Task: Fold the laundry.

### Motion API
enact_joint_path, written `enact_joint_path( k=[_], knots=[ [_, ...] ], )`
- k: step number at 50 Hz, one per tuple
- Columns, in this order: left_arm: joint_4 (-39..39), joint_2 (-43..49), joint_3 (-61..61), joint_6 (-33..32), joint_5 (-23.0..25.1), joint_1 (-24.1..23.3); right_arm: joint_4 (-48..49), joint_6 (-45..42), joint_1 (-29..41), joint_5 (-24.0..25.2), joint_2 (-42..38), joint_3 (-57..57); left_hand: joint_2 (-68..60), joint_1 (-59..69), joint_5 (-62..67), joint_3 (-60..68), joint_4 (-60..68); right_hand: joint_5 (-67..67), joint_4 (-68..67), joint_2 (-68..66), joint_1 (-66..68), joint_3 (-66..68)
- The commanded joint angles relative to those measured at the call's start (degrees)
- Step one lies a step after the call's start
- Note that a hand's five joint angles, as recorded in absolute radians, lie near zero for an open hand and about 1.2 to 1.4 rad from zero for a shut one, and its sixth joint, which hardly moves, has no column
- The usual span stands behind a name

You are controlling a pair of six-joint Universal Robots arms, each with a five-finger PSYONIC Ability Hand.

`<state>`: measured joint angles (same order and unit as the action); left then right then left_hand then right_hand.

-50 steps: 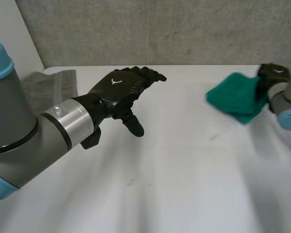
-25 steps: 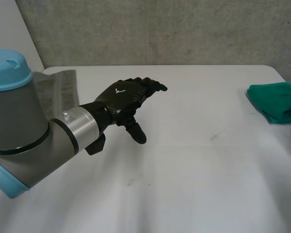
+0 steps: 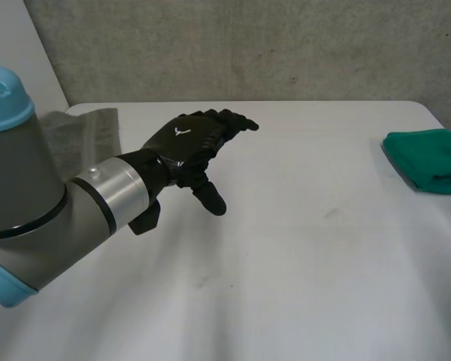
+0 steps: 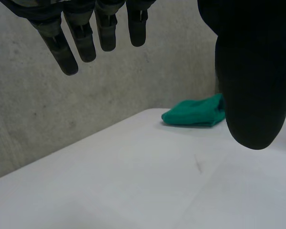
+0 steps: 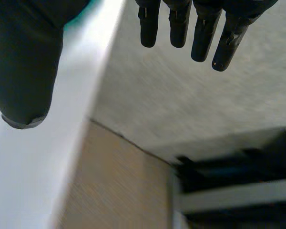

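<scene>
Grey cloth (image 3: 83, 135) lies at the far left corner of the white surface (image 3: 301, 286), partly hidden behind my left arm (image 3: 45, 203), which reaches in from the left with a light-blue cap on its near joint. At the end of that arm the left hand (image 3: 189, 144) hovers above the surface, back upward, well apart from both pieces of laundry. Its fingers (image 4: 81, 33) are stretched out nearly straight and close together, and the thumb (image 3: 209, 199) hangs down and away from them. It has hold of nothing, and my left wrist view shows open space between thumb and fingers with the surface below. Behind the far edge of the surface rises a concrete wall (image 3: 248, 45).

Farther right, the green cloth (image 3: 428, 159) lies in a loose, bunched fold at the right edge of the surface, near the far corner. From the left wrist it shows well beyond the fingertips, just beside the thumb's outline, resting flat against nothing but the surface.

On the right wrist camera, the right hand (image 5: 24, 62) has its fingers straight and side by side with the thumb spread wide of them — relaxed, gripping nothing. Beyond it I see the white edge of the surface running past the thumb, then a brown floor and the grey wall.
</scene>
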<state>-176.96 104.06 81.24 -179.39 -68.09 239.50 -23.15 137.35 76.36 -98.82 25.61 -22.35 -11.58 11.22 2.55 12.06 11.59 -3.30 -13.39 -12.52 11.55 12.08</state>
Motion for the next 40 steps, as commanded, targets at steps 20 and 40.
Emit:
enact_joint_path(
  k=[20, 40],
  knots=[
    [-13.41, 7.8, -2.92, -22.11, -5.57, 28.1, 21.47, 14.61, 20.22, 28.05, 41.61, -40.56, 0.69, -0.34, -1.66, -1.18, -0.7, 3.3, 3.39, 2.52, -1.55, -2.08],
    [-12.88, 40.68, -23.22, -38.31, -3.9, 39.2, 27.02, 15.14, 33.76, 31.76, 48.92, -71.08, -19.59, 19.95, 18.63, 19.11, 19.58, 3.3, 3.39, 2.52, -1.55, -2.08]
  ],
)
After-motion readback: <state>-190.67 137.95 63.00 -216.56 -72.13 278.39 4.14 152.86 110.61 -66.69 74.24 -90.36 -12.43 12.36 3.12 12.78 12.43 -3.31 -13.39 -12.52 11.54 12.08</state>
